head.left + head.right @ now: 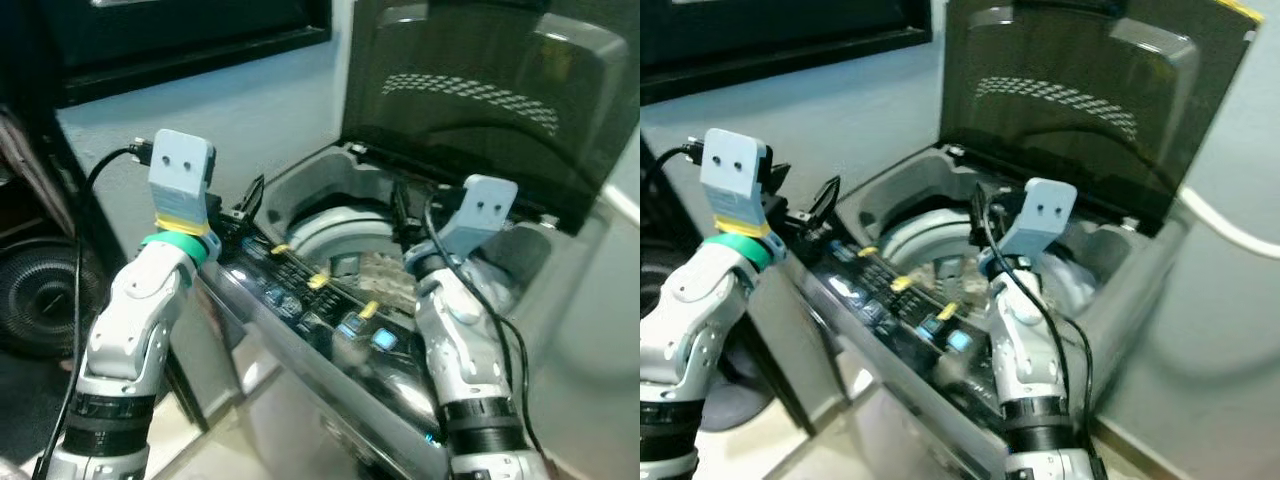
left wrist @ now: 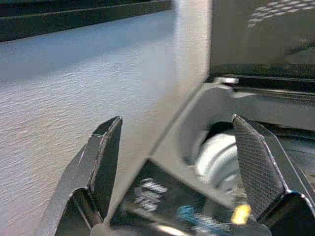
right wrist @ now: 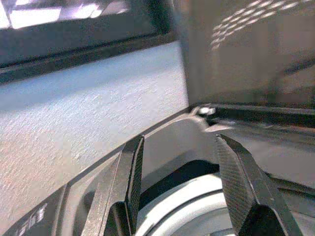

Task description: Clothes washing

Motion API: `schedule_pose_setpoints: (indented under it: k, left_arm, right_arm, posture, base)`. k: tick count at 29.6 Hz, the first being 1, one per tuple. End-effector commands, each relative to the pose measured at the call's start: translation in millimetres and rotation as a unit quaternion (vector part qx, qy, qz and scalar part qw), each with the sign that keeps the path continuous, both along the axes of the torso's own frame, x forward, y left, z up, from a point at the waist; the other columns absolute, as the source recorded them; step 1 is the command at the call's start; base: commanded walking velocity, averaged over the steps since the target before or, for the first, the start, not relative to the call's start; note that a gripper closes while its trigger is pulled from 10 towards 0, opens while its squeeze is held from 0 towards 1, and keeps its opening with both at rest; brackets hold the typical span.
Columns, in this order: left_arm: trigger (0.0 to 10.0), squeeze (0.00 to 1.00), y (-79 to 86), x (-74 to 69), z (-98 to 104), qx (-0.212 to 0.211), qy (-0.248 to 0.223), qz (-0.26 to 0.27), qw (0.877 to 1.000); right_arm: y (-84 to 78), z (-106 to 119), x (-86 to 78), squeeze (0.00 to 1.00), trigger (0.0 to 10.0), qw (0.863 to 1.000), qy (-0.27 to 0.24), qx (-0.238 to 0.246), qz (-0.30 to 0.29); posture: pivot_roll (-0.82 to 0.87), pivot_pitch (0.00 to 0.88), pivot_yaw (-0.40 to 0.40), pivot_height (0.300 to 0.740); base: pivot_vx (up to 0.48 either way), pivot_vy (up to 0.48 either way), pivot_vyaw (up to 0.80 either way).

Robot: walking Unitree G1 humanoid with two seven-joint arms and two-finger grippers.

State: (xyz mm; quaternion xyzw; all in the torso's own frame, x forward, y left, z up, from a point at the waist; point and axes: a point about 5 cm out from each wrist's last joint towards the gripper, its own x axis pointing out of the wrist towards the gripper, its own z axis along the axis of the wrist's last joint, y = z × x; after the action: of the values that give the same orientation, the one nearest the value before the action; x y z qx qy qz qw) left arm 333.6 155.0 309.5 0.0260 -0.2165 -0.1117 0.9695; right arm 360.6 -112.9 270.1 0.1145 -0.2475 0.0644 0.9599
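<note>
Far left, low in your head view: a round dark fan stands on the floor beside the machine, partly behind your left arm. Above it, a dark framed panel (image 1: 190, 40) runs along the pale blue-grey wall (image 1: 260, 110).

Left gripper (image 2: 179, 162): raised over the left end of the washing machine (image 1: 330, 330), near its front corner. Your left wrist view shows the two black fingers (image 2: 106, 162) spread wide, nothing between them. Through the gap you see the glossy control panel (image 2: 162, 206) and the pale rim of the drum (image 2: 216, 157) beyond. The picture is slightly blurred.

Centre: top-loading washing machine, lid (image 1: 470, 100) tilted up and back, dark and translucent. The control panel along the front edge carries small lit blue indicators and yellow marks. Inside the tub opening, a light, patterned patch shows in the drum, just behind the panel; detail too small to tell what it is.

Right gripper (image 3: 179, 191): held over the tub opening, right of centre. Your right wrist view shows its fingers (image 3: 236, 187) set apart, empty, pointing at the grey tub surround and the white drum rim (image 3: 182, 206) below the lid hinge.

Far right: a pale wall (image 1: 600, 300) beside the machine.
</note>
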Motion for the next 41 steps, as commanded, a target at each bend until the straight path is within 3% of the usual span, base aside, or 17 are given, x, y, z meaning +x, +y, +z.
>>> schedule_pose_setpoints:
  k: [1,8,15,41]
  left_arm:
    - [10.0,0.0,2.5,0.6,-1.9,-0.001,0.005,0.003,1.0]
    - [10.0,0.0,2.4,1.1,-2.3,-0.002,0.006,0.003,1.0]
    - [10.0,0.0,2.1,1.9,-3.1,0.0,0.007,0.004,1.0]
    - [10.0,0.0,-0.9,1.8,-3.6,0.005,0.006,0.0,1.0]
  right_arm:
    - [0.2,0.4,-0.4,0.0,10.0,1.0,-0.006,-0.019,-0.006]
    - [1.9,0.7,-0.7,0.0,10.0,0.999,-0.011,-0.045,-0.011]
    - [2.6,-2.1,0.5,0.0,10.0,0.999,-0.001,-0.05,-0.012]
    - [8.8,-7.2,-1.7,0.0,10.0,0.998,-0.003,-0.061,0.008]
  posture:
    - [0.0,0.052,0.078,0.74]
    - [-0.01,0.052,0.078,0.74]
    - [-0.01,0.051,0.078,0.74]
    - [-0.01,0.047,0.078,0.74]
  base:
    - [0.0,0.48,0.8]
    - [0.0,0.48,0.79]
    - [0.0,0.348,0.21]
    - [0.0,0.0,0.0]
